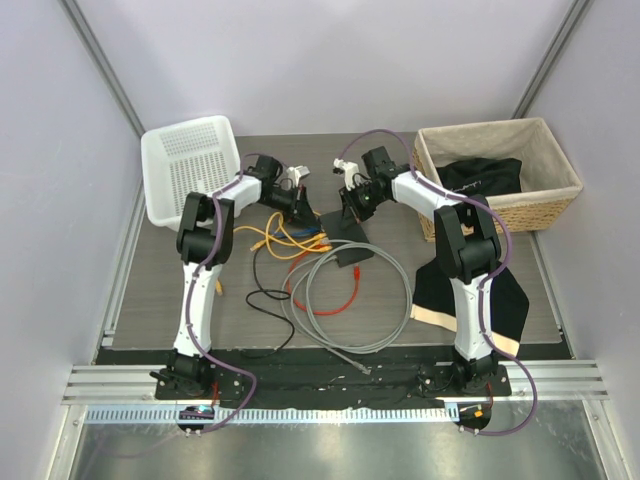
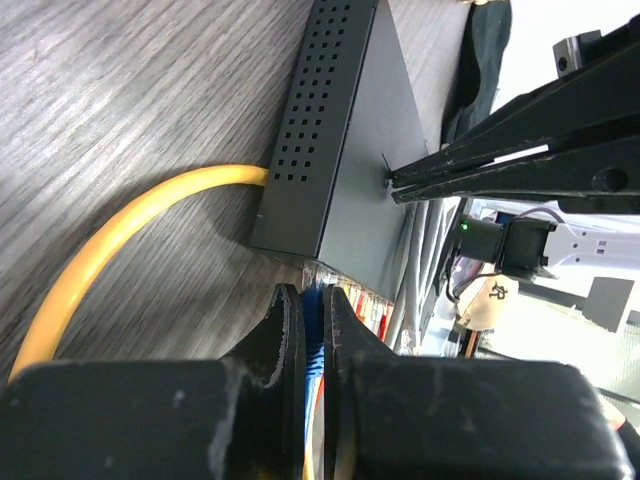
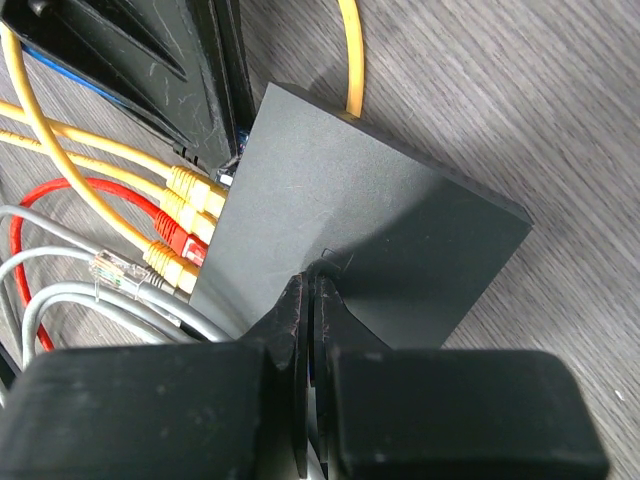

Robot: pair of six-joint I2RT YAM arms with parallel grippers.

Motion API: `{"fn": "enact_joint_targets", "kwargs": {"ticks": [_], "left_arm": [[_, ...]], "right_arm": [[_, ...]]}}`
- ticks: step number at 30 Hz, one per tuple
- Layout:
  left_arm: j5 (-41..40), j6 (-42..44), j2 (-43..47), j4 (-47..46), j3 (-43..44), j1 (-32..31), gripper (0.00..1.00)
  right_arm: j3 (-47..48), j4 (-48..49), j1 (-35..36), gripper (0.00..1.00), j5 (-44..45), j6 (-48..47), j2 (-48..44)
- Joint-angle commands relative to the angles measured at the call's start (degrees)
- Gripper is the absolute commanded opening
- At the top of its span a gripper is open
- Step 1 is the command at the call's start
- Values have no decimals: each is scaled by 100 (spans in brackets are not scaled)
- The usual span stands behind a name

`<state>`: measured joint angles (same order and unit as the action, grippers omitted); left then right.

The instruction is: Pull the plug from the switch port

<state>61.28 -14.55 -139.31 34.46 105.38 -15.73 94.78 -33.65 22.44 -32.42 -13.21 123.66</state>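
Observation:
The switch (image 2: 350, 150) is a flat matte-black box lying on the grey wood table, seen in the top view at mid-table (image 1: 350, 255). A row of plugs sits in its left edge: yellow ones (image 3: 185, 185) and a red one (image 3: 175, 232). My left gripper (image 2: 313, 292) is shut on a blue plug (image 2: 312, 330) right at that port edge. My right gripper (image 3: 318, 275) is shut with nothing in it, its tips pressing down on the switch's top face (image 3: 380, 200). A yellow cable (image 2: 120, 225) leaves the switch's far side.
A white plastic basket (image 1: 190, 165) stands at the back left and a wicker basket (image 1: 500, 170) holding dark cloth at the back right. A black-and-cream cloth (image 1: 470, 300) lies by the right arm. Grey cable loops (image 1: 350, 300), red and black cables spread in front of the switch.

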Motion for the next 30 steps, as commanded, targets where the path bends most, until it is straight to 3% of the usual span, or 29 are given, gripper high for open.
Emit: {"fn": "enact_joint_targets", "kwargs": {"ticks": [1,9,18,23,26,30], "left_arm": [[314,13,17,-440,-255,-27,0],[149,523,-475,184,1036,8,0],[244,637,-167,210,201,-246,0],[-71,1243,-641,1228,1553,-212,0],[-99,1182,-615,1081,1486,-220,0],[103,1217,-414,1028,732,-308,0]], "right_arm": [[-364,-476,165,1,676,-243,378],[-355,-485,165,1,711,-270,396],[-425,-458,165,1,729,-296,370],[-425,-467,156,1,738,-287,414],[-417,-467,165,1,746,-305,405],[-461,-441,165,1,773,-331,352]]}}
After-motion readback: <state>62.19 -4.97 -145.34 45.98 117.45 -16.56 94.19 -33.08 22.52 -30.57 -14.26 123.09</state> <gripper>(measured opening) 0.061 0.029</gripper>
